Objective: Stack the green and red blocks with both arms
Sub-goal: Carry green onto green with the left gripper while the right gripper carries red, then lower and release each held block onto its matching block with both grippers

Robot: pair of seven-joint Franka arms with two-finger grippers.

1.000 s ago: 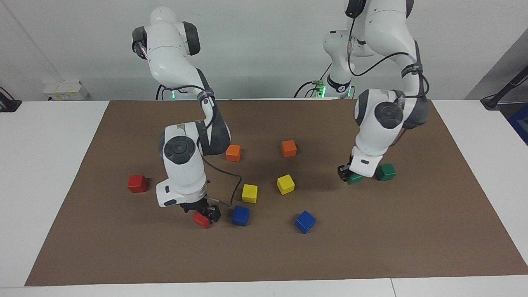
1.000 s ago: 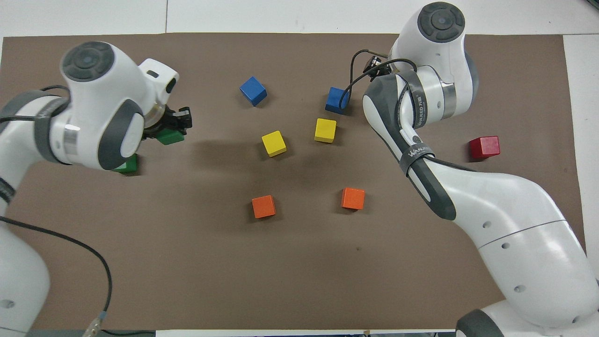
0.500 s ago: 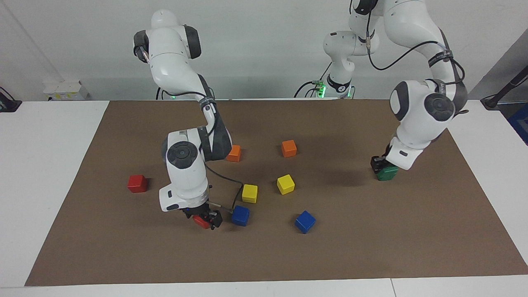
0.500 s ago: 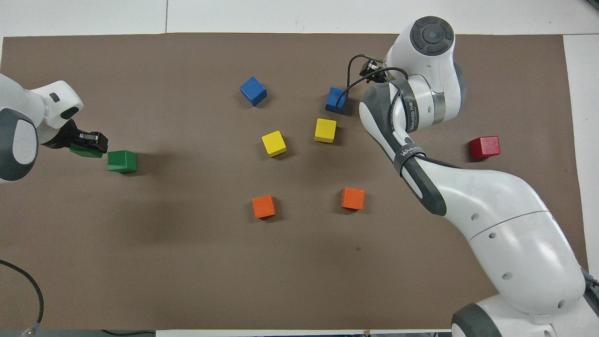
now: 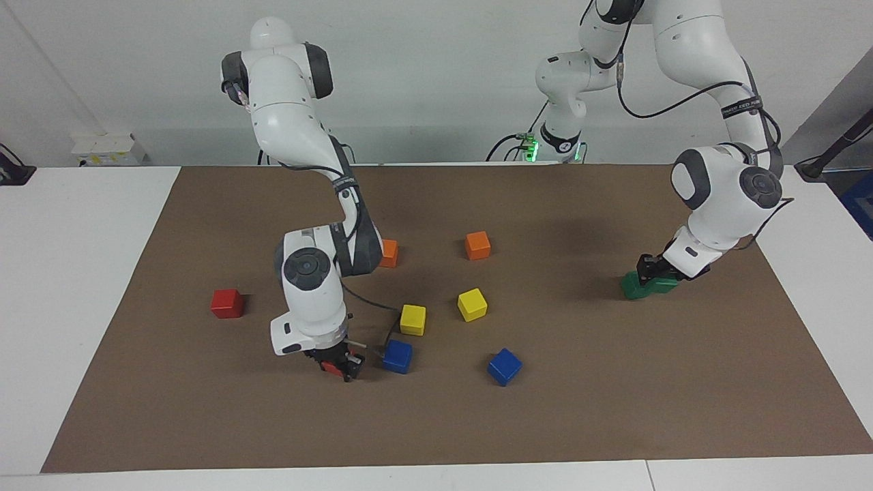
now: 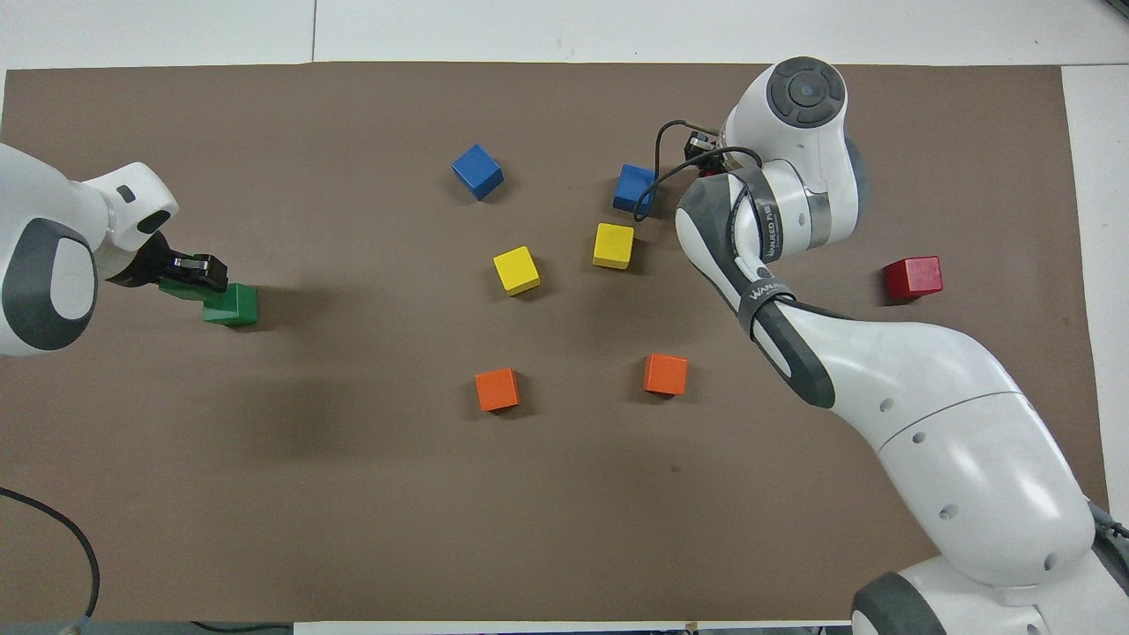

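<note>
The left pincer (image 5: pixel 656 271), at the facing view's right, holds a green block (image 5: pixel 663 285) half over the second green block (image 5: pixel 634 287). The right pincer (image 5: pixel 336 365), lower centre, grips a red block (image 5: pixel 332 368); the other red block (image 5: pixel 227 303) sits on the table (image 5: pixel 614 409) at mid-left. Next, I judge, the green pair needs squaring before release.

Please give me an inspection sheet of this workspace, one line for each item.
Surface: brown mat on a white table.
Job's things: one green block on the mat, a second green block held over it; one red block lying free, another red block held.
Clutter: two orange, two yellow, two blue cubes.
Grippers: left gripper shut on its green block; right gripper shut on its red block.
Cables: black cable along the right arm.
Surroundings: white wall, small white box at the back left, dark equipment at the right edge.
</note>
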